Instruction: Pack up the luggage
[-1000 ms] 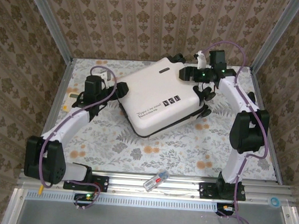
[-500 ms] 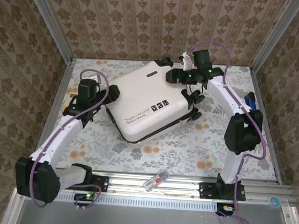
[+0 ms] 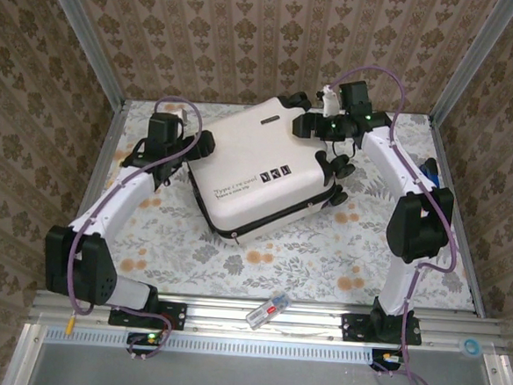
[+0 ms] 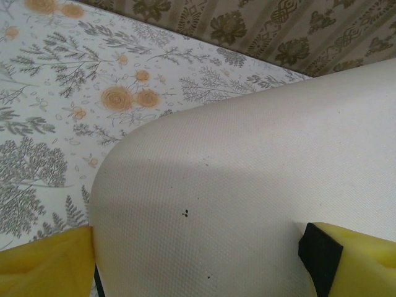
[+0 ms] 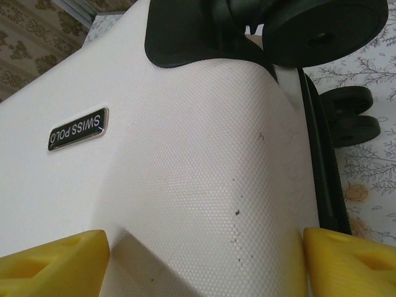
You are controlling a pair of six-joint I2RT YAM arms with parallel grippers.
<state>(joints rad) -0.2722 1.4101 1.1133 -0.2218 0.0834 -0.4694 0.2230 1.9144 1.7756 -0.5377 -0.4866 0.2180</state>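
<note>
Luggage [image 3: 262,171] lies shut on table [image 3: 323,250]; left jaws apart at its corner; right jaws apart too

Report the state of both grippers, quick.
Left gripper: open, jaws spread wide across a rounded corner of the luggage.
Right gripper: open, jaws spread wide across the luggage shell near its wheels.

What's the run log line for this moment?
luggage: large white hard-shell suitcase, closed | left gripper: open, over its corner | right gripper: open, beside black caster wheels
</note>
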